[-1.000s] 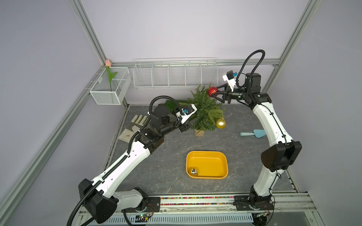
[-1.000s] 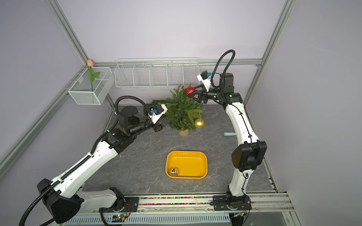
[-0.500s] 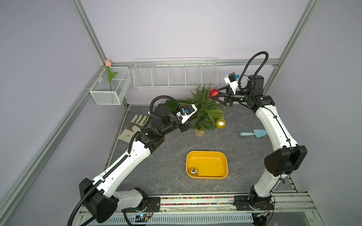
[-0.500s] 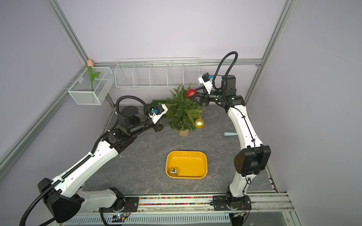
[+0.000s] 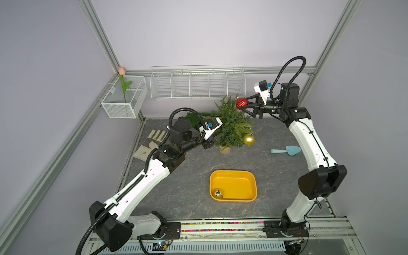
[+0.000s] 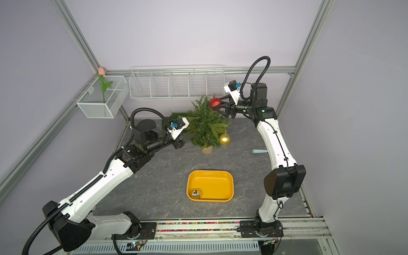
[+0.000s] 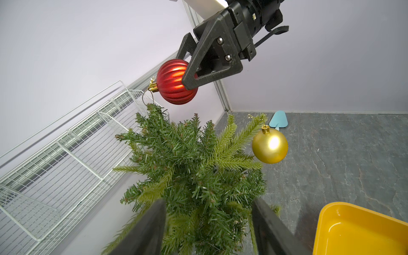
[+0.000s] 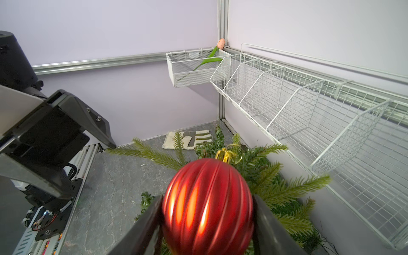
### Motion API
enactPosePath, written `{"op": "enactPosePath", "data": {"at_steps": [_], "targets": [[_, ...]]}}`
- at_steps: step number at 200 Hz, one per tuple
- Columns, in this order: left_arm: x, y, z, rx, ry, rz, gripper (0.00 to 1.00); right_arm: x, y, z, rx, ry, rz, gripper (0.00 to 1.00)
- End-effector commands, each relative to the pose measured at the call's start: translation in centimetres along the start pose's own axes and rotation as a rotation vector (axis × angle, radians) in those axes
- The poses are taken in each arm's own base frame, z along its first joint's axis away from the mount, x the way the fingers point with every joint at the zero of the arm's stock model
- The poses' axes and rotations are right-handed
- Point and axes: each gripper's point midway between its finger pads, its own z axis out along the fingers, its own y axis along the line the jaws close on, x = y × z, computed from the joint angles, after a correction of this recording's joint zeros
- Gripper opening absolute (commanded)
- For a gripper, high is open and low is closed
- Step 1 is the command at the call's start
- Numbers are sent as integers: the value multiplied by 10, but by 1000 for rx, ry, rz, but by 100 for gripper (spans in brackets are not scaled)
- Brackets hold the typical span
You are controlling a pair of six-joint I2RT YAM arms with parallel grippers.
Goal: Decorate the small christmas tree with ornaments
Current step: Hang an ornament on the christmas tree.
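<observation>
Over the last second the right arm's elbow has swung outward and its wrist has drawn back, while the red ornament (image 7: pixel 174 81) barely shifted. The right gripper (image 5: pixel 244 105), wrist held level and high, is clamped on that glossy ribbed ball. Its gold cap and thin wire loop sit at the tip of the small christmas tree (image 5: pixel 231 125), which stands bristly on a tan base at the back of the table (image 5: pixel 187 187). The left gripper (image 7: pixel 209 199) reaches in high, jaws apart in front of the branches. A smooth gold ornament (image 5: pixel 249 139) hangs from a feathery tip, and the mirror-silver ornament (image 5: pixel 218 193) lies in the yellow tray (image 5: pixel 233 171).
</observation>
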Motion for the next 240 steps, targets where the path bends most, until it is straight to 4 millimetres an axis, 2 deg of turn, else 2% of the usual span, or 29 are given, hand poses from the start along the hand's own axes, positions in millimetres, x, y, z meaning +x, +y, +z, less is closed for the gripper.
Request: {"op": "enactPosePath", "data": {"at_steps": [1, 57, 88, 115, 185, 240], "targets": [[-11, 2, 0, 5, -26, -1, 64, -10, 3, -2, -26, -27, -43, 46], [-10, 2, 0, 3, -24, -1, 64, -14, 5, 1, -64, -37, -35, 46], [-10, 3, 0, 1, -24, -1, 63, -24, 11, 1, -86, -64, -44, 46], [-10, 2, 0, 3, -25, -2, 63, -31, 6, 4, -96, -92, -31, 46], [-8, 2, -1, -4, -18, -2, 63, -23, -10, 19, -106, -88, 9, 45], [-8, 3, -1, -8, -16, 0, 63, -19, -6, 20, -107, -69, 9, 44]]}}
